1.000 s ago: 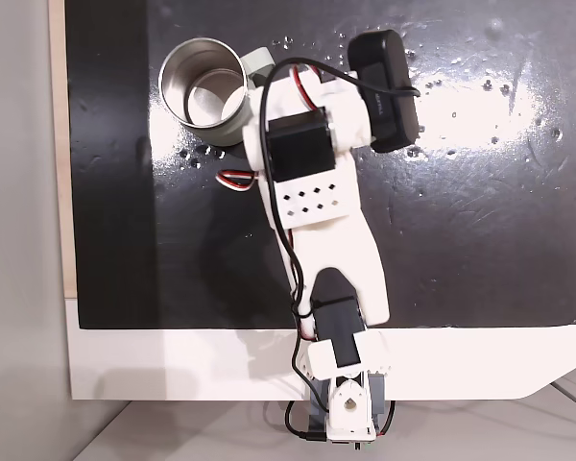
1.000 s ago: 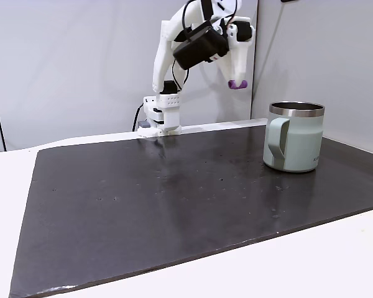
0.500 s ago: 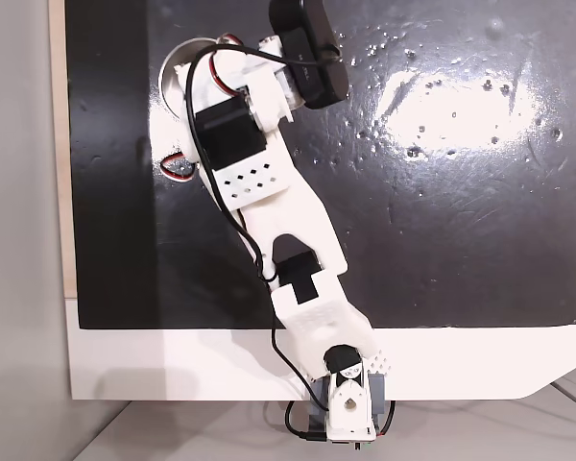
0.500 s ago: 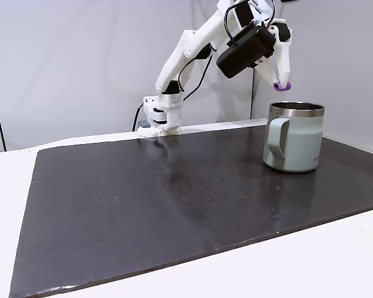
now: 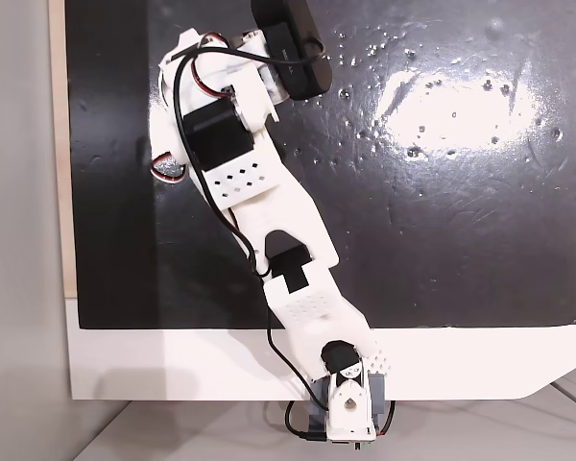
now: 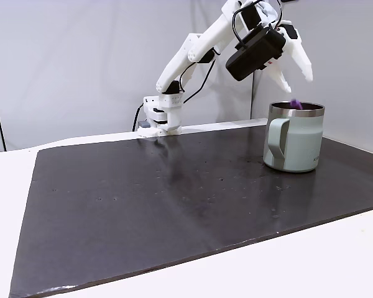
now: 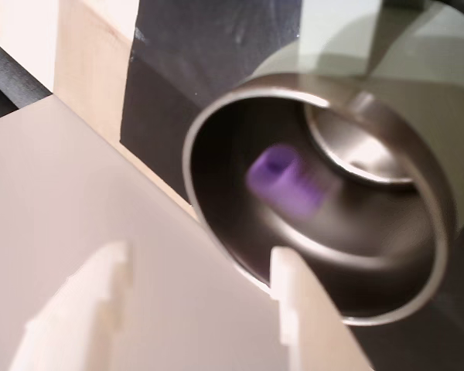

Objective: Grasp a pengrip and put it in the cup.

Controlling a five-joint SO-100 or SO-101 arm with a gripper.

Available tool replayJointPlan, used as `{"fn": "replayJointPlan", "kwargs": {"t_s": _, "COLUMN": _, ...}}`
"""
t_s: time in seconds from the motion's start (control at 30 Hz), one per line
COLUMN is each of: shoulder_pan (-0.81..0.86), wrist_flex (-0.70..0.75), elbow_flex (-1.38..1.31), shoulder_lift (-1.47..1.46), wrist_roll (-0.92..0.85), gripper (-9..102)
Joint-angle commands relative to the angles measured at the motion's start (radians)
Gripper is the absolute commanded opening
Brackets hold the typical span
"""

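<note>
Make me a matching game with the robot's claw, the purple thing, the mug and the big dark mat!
Things:
1. gripper
2. pengrip
3. cup
4. black mat

States:
A. blurred purple, at the cup's mouth
B. pale green outside, shiny steel inside
C. open, above the cup
D. lying flat under the cup

Pairs: 1-C, 2-A, 3-B, 4-D

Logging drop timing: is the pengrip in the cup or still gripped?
Released, entering the cup: the gripper is open, and the pengrip is blurred inside the steel rim.
</note>
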Motion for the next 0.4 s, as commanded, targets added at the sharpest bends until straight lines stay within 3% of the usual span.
{"fn": "replayJointPlan", "kwargs": {"t_s": 0.0, "shoulder_pan": -0.008, "wrist_flex": -0.017, "elbow_flex": -0.066, "shoulder_lift": 0.012, "wrist_roll": 0.006, "gripper": 26}}
{"fn": "replayJointPlan", "kwargs": {"t_s": 0.37, "shoulder_pan": 0.002, "wrist_flex": -0.005, "elbow_flex": -0.066, "shoulder_lift": 0.014, "wrist_roll": 0.005, "gripper": 26}}
